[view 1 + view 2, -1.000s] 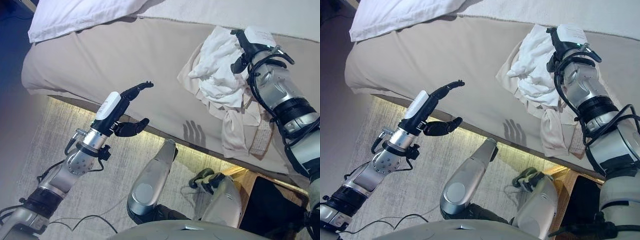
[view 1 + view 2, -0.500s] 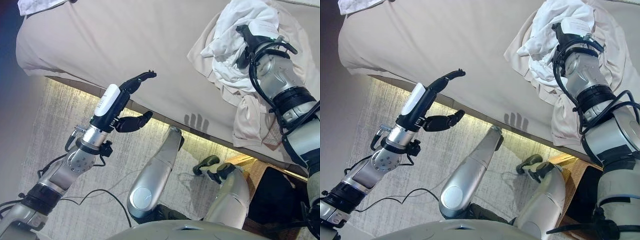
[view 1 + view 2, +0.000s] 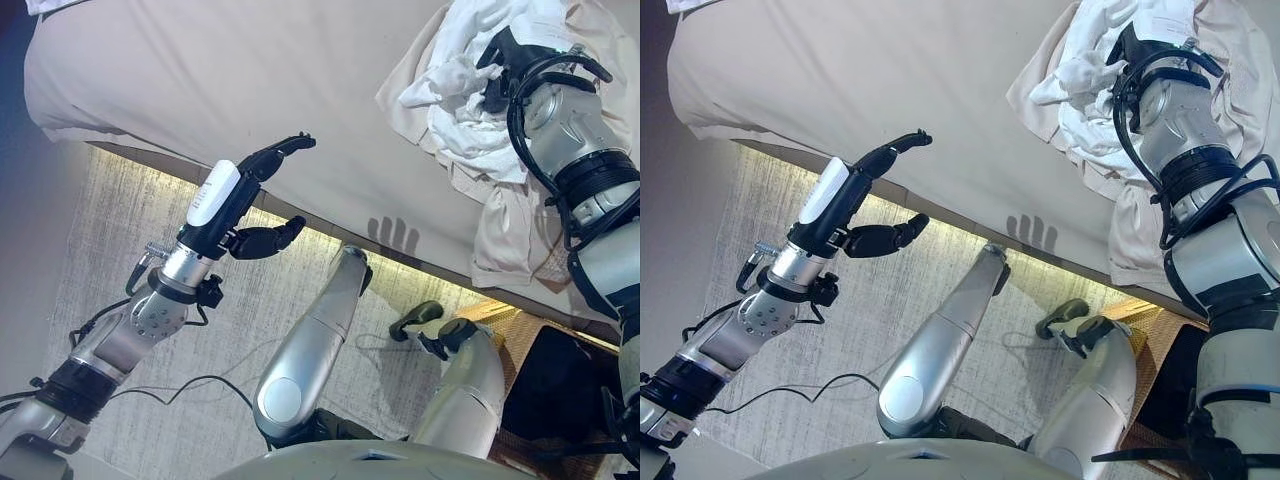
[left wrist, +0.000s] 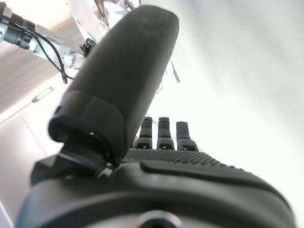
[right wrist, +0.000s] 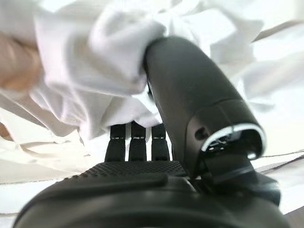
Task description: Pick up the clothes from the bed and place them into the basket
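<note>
- Right wrist view shows the right hand pushed into the white clothes: its thumb lies against a fold of cloth and its fingers run in under the bundle, so whether they are curled round the cloth or straight cannot be told.
- From the head views, the clothes lie in a crumpled heap of white and cream pieces near the edge of the bed, to the robot's right, with a cream piece draped over the mattress edge and hanging down its side.
- The heap's long axis seems to run from the far part of the mattress toward the near edge, ending in that hanging tail; beyond that the bundle has no clear direction.
- The left hand hangs in the air beside the bed edge, fingers straight and relaxed, holding nothing.
- The basket shows as woven sides around a dark inside low on the robot's right, below the hanging cloth.
- Risk: the heap is several loose pieces, so a lift may take the white top layer and leave the cream ones behind.
- Risk: the hanging tail could drag along the bed edge or catch on the forearm cables, pulling cloth out of the hand.
- Risk: trailing cloth may spill outside the basket rim.
</note>
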